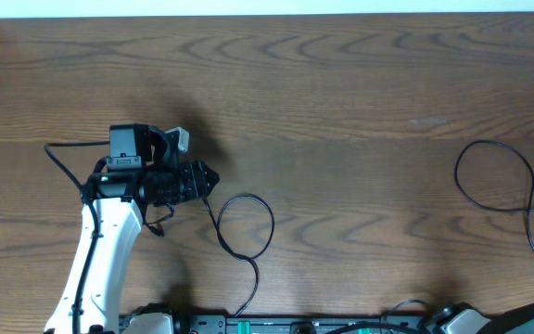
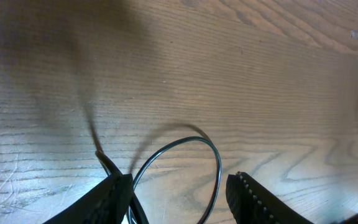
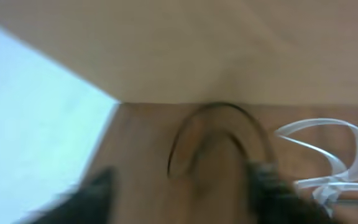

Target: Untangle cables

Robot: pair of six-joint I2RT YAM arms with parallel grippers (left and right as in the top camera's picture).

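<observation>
"Starting on the left: how do the jaws stand?"

"The left gripper (image 2: 180, 180) is part open, low over the table (image 1: 341, 83). The left loop (image 2: 218, 163), a thin black cable, lies between the fingers and runs close by the left-hand one. I see no pinch on it. In my judgement the arm sits there to take that loop."

"And the right?"

"The right gripper (image 3: 180, 171) is at the near right edge and its view is blurred. Two dark fingers show wide apart with nothing between them, so I record the jaws as parted. Beyond them lies the right loop (image 3: 216, 104), also black, and to its right a white cable (image 3: 322, 121). Whether those two cross, I cannot tell."

"Are the black loops apart?"

"Overhead, yes, well apart. Whether they are one cord I cannot tell. Spread like this, they look largely untangled."

"Containers?"

"None in view. The cables lie on bare wood."
</observation>
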